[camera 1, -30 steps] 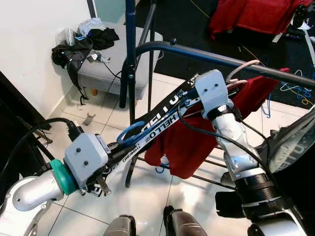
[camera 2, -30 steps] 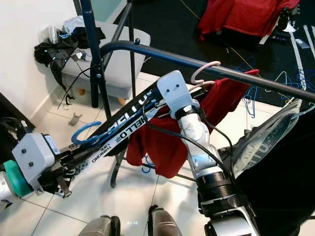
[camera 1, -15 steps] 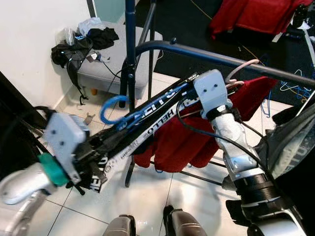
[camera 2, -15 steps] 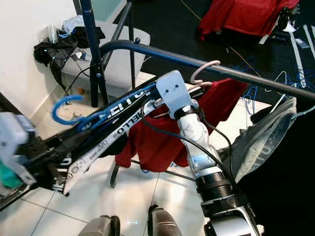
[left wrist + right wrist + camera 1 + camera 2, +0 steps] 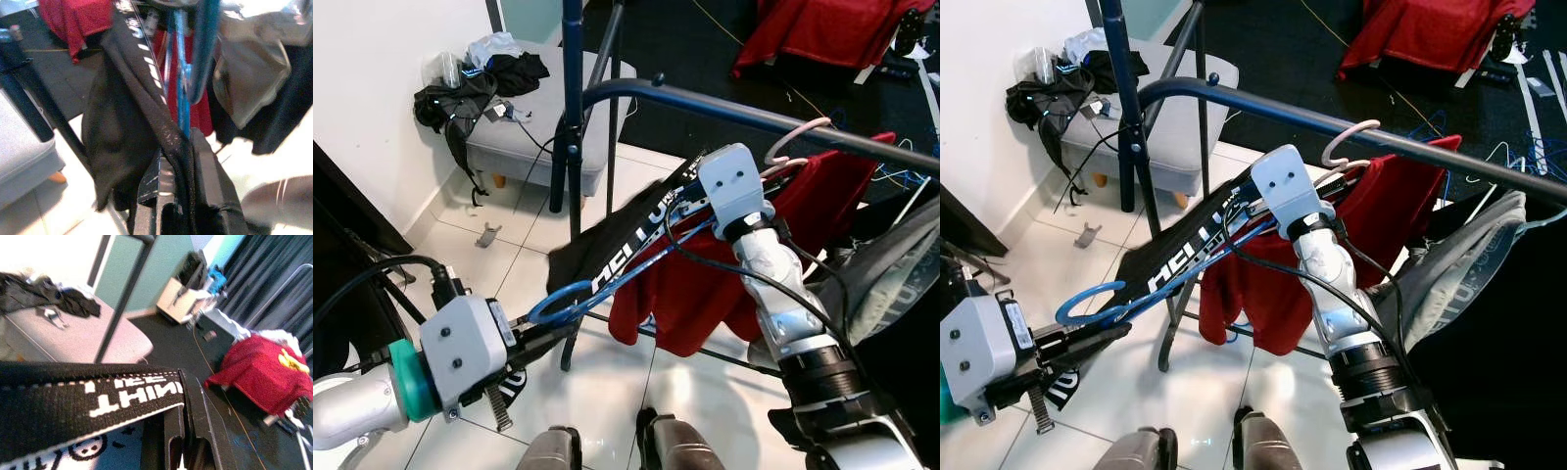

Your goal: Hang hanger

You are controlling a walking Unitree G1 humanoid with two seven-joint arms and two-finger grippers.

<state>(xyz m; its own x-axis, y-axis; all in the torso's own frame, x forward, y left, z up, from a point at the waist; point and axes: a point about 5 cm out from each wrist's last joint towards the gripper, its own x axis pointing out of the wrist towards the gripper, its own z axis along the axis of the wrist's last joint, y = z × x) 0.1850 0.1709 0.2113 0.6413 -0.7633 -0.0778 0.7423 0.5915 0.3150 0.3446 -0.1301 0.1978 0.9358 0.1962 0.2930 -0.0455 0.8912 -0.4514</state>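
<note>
- Blue wire, thin and glossy: the hanger (image 5: 607, 286) runs between the two grippers in front of the rail (image 5: 754, 119), its curved hook near the left one, low on the left.
- A black garment (image 5: 1185, 257) with white block letters hangs limp over the hanger, sagging toward the tiled floor (image 5: 607, 392).
- The left gripper (image 5: 530, 338) has its jaws pressed together on the hanger's hook end and the black cloth; the fabric runs between the fingertips.
- The right gripper (image 5: 1252, 206) is up by the rail, its jaws pinching the garment's lettered band and the hanger's far end; its grey housing hides the fingers from the head views.
- The rail is a dark metal tube; a pale pink hook (image 5: 793, 137) sits over it, with a red cloth (image 5: 705, 294) draped below.
- A grey padded stool (image 5: 538, 127), far left, carries a heap of dark clothes, hard to sort out.
</note>
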